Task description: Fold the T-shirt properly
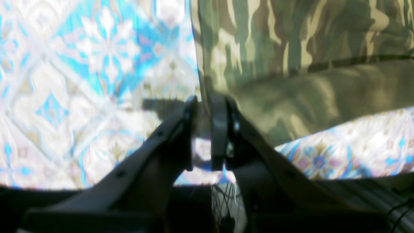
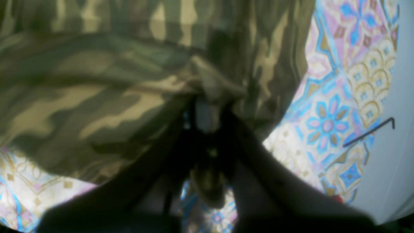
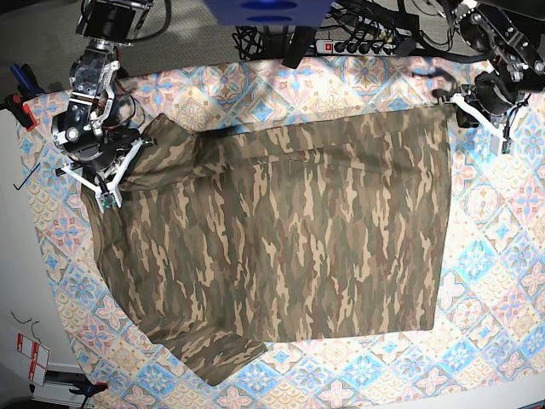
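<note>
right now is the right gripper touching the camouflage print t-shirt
Touching. The right wrist view shows the right gripper shut on a bunched fold of the camouflage T-shirt, fabric pinched between its jaws.

No readable text, label, brand, number or sign appears in any view. A small red-and-white tag lies at the lower left edge of the base view, but whatever is printed on it is too small to make out.
</note>
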Tool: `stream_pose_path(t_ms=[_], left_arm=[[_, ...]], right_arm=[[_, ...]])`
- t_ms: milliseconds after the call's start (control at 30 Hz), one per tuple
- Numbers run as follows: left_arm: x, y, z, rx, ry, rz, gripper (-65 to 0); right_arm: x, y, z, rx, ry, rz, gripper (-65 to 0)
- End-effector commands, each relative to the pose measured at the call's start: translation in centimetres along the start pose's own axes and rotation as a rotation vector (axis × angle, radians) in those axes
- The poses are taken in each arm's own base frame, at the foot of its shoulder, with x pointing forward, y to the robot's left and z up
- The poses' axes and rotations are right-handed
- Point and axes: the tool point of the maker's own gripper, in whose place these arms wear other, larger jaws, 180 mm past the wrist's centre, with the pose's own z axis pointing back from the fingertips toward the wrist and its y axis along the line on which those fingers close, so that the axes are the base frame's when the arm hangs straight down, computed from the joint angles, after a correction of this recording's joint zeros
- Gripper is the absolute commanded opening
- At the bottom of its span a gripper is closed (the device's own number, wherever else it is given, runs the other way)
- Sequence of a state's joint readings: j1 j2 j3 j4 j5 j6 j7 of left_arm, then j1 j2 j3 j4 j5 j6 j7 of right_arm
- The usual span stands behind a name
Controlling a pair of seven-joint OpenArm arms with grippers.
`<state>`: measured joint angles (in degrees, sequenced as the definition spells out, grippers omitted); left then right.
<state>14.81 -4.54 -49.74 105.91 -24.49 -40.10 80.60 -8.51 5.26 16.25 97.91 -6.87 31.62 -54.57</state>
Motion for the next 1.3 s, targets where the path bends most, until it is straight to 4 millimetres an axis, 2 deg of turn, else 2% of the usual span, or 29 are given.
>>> stream_pose_path(t_ms=[0, 233, 333, 433, 500, 667, 700, 800, 900, 967, 1067, 1167, 1267], left_arm=[[1.5, 0.2, 0.4, 0.008, -0.046, -0.011, -57.9], [3.9, 0.0, 0.3, 0.003, -0.103, -0.013, -57.9], [3.7, 0.0, 0.3, 0.004, -0.097, -0.014, -57.6], [2.3, 0.3, 0.3, 0.019, -0.055, -0.017, -55.9], [0.9, 0.8, 0.4, 0.044, -0.011, -0.023, -49.1], [-2.6, 1.5, 0.8, 0.072, 0.086, -0.028, -24.0], [-3.2, 1.5, 0.8, 0.07, 0.101, -0.027, -22.1], [-5.0, 0.7, 0.4, 0.042, 0.155, -0.042, -21.8], [-7.1, -1.1, -1.9, -0.049, 0.211, -0.022, -21.9], [-8.3, -2.4, -3.5, -0.111, 0.228, 0.005, -24.2], [-9.2, -3.8, -4.9, -0.166, 0.225, 0.029, -28.8], [-9.6, -5.2, -5.7, -0.208, 0.225, 0.027, -30.4], [-9.6, -5.5, -5.9, -0.216, 0.226, 0.026, -30.8]], right_arm=[[1.2, -0.9, 0.5, -0.025, -0.039, 0.006, -64.8], [1.2, -0.9, 0.3, -0.023, -0.037, 0.004, -64.8], [1.2, -0.9, 0.3, -0.023, -0.037, 0.003, -64.8], [1.1, -0.9, 0.2, -0.021, -0.035, 0.002, -64.8], [1.2, -0.8, 0.2, -0.018, -0.035, 0.006, -64.8], [1.2, -0.7, 0.2, -0.016, -0.033, 0.008, -64.8], [1.2, -0.7, 0.2, -0.016, -0.031, 0.008, -64.8], [1.1, -0.6, 0.2, -0.015, -0.03, 0.009, -64.8], [1.1, -0.6, 0.2, -0.014, -0.03, 0.01, -64.8], [1.1, -0.6, 0.2, -0.015, -0.027, 0.011, -64.8], [1.0, -0.6, 0.2, -0.016, -0.024, 0.012, -64.8], [1.0, -0.6, 0.2, -0.016, -0.024, 0.012, -64.8], [0.9, -0.6, 0.2, -0.015, -0.023, 0.013, -64.8]])
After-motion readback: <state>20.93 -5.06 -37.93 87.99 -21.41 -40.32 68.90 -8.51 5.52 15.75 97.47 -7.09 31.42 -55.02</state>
